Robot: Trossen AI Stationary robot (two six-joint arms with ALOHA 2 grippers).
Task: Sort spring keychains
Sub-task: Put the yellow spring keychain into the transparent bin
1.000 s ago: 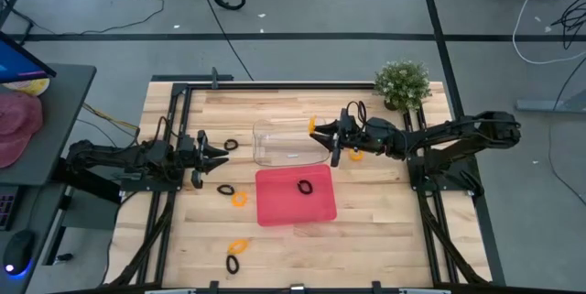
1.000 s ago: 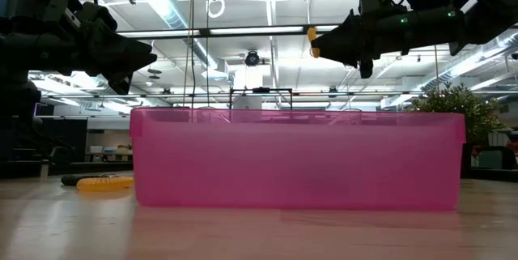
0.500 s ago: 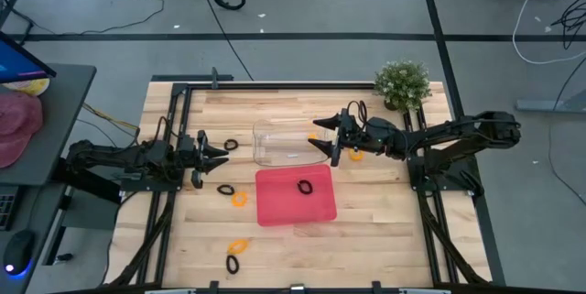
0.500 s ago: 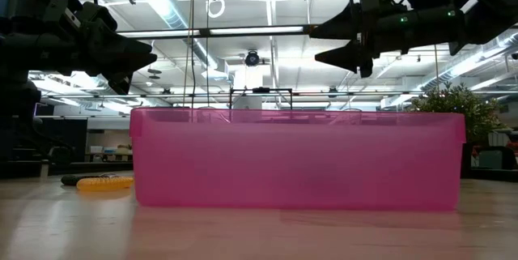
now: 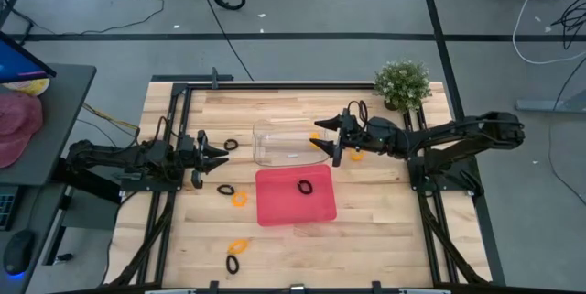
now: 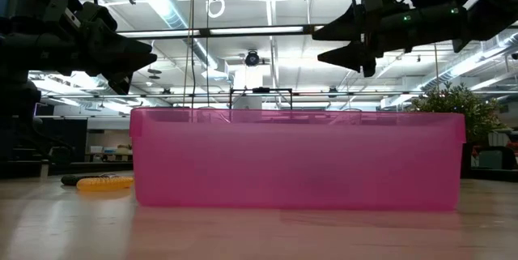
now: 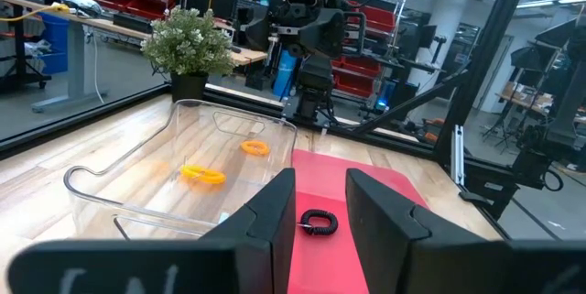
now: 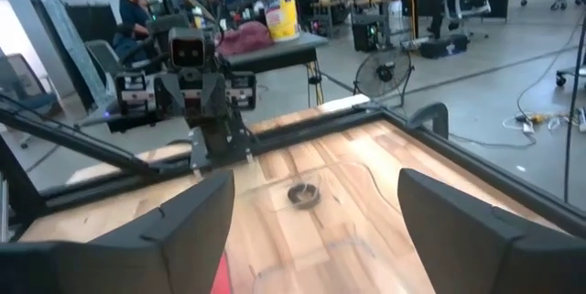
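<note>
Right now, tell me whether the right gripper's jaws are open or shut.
Open: the right gripper shows its dark fingers spread apart, nothing between them.
</note>
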